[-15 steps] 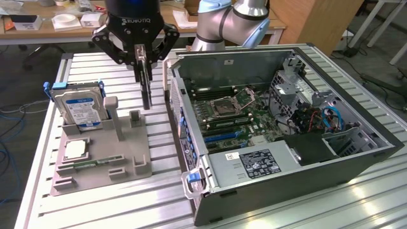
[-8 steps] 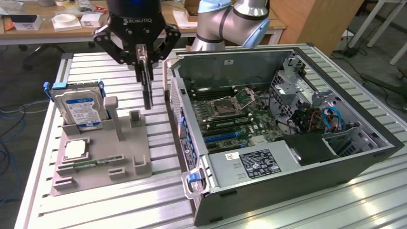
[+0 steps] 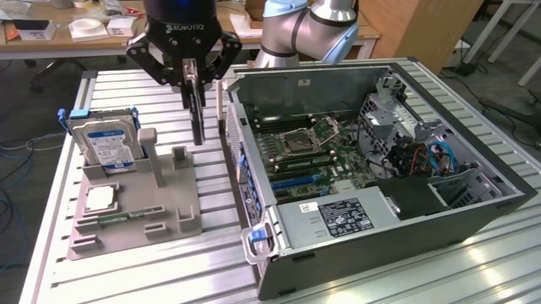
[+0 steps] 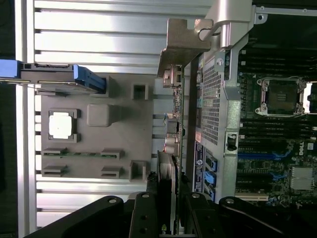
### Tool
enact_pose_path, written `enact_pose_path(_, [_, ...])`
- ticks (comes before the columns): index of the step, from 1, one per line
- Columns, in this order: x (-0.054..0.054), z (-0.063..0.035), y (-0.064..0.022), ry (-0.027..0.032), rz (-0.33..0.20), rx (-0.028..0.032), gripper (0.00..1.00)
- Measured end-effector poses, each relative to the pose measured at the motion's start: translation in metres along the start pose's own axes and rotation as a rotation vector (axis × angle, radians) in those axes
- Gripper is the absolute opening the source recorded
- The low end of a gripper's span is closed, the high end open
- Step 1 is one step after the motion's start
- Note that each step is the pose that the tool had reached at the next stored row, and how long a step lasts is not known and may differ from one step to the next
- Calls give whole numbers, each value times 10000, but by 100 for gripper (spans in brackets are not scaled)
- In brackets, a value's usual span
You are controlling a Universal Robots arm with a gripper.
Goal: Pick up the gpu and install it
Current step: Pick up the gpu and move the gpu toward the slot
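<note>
Card edge toward the exterior camera, the gpu (image 3: pixel 196 117) (image 4: pixel 171 129) hangs upright from my hand (image 3: pixel 194 81) (image 4: pixel 168 198) in the upper left of the exterior view. My hand is closed on it, pinching the board from both sides at its top edge. From the outside the board reads as a thin dark strip. Its pale metal bracket (image 3: pixel 220 104) (image 4: pixel 184 39) stands at the far end, away from the exterior camera.

The card's lower edge looks lifted off the grey holder (image 3: pixel 169 209) (image 4: pixel 124 144), well above the table between the holder and the case.

Left of the card in the exterior view, a hard drive (image 3: pixel 106 142) with a blue-and-white label stands upright in the holder. A square silver processor chip (image 3: pixel 100 197) (image 4: pixel 61 125) lies flat in a pocket toward the lower left. A narrow green memory stick (image 3: pixel 114 220) lies in a slot near it.

Just right of the card, the open case lies on its side, its near wall (image 4: pixel 215 94) close beside the bracket. Inside are the green motherboard (image 3: pixel 325 161) with its open processor socket (image 3: pixel 308 134) (image 4: pixel 282 96), blue slots (image 3: pixel 292 183) and a labelled power supply (image 3: pixel 338 215). Holder and case both rest on the ribbed aluminium surface (image 3: pixel 127 272).
</note>
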State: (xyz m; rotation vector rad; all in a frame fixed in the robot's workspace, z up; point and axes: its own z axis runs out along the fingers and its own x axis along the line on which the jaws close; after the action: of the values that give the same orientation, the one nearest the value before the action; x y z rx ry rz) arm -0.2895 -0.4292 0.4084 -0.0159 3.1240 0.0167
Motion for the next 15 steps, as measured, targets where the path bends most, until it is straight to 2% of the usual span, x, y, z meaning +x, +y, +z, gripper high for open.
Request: enact_pose_path(15, [-40,0,0,0,0,0,27])
